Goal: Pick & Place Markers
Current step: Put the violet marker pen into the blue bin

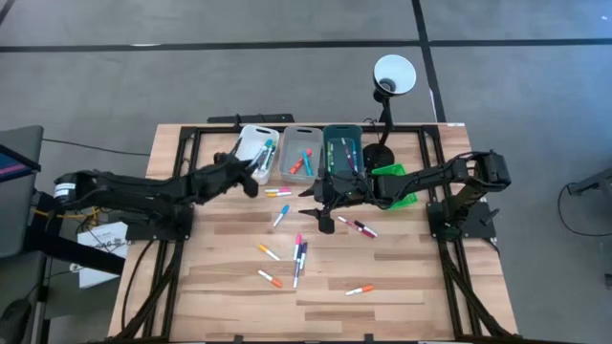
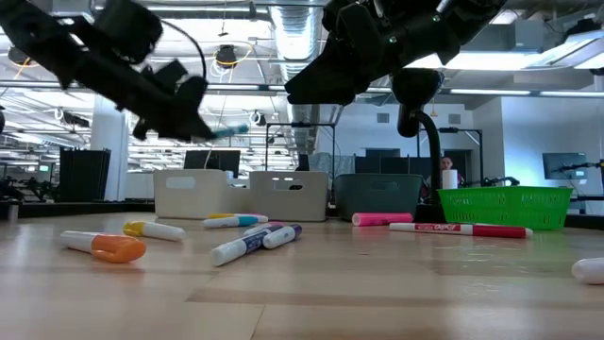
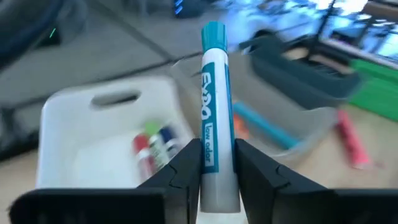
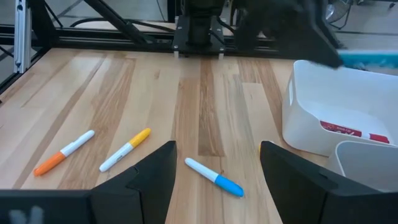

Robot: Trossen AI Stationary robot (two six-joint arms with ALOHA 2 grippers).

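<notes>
You're working over a pale wooden table (image 1: 382, 287) framed by black rails, on a grey floor; the low view looks past it into an open office with ceiling lights. Across the upper middle of the high view sit four bins in a row: the white bin (image 1: 251, 143), the grey bin (image 1: 289, 164), the teal bin (image 1: 334, 138) and the green bin (image 1: 406, 186).

Your left gripper (image 1: 251, 172) hangs at the white bin's lower edge, its jaws closed on a teal marker (image 3: 215, 118) that stands upright between the fingers (image 3: 180, 171). The white bin already holds a few markers.

Your right gripper (image 1: 320, 212) hovers just below the teal bin with its jaws spread wide and nothing between them; a blue-capped marker (image 4: 214, 177) lies on the wood beneath them.

Loose markers (image 1: 298, 256) are scattered over the centre of the high view, with a pink one (image 1: 360, 226) just right of the right gripper. The lower part of the table is bare wood, with open room toward the lower left and right edges.
</notes>
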